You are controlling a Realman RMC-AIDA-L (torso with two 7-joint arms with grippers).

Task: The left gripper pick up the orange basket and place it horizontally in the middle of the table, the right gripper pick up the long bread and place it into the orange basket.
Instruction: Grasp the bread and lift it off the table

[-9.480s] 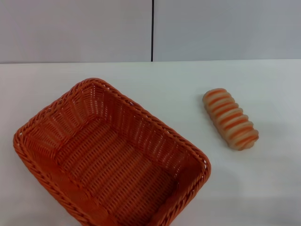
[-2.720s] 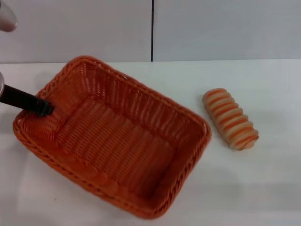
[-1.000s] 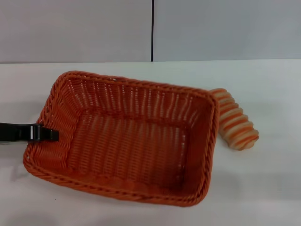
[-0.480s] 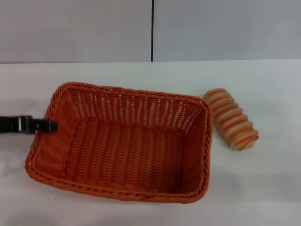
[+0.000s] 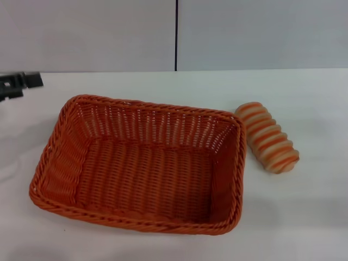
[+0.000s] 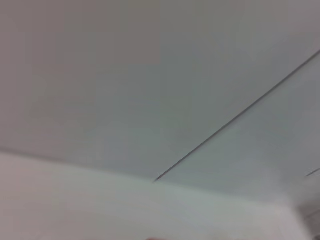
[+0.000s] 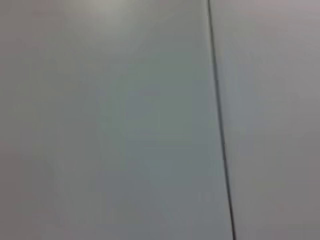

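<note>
Bright, even light throws soft shadows on the table; both wrist views are blurred.

Left gripper: only its black tip shows in the head view, at the far left corner of the table, lifted off the surface and pointing inward toward the table's middle.
Left gripper contact: touching nothing, holding nothing.
Left gripper fingers: too little shows to say whether they are apart or together.
Left arm: hidden past the picture's left edge; its wrist camera shows none of its own fingers.
Right gripper: out of sight in every view.
Right arm: out of sight; its wrist camera shows none of its own fingers.
</note>
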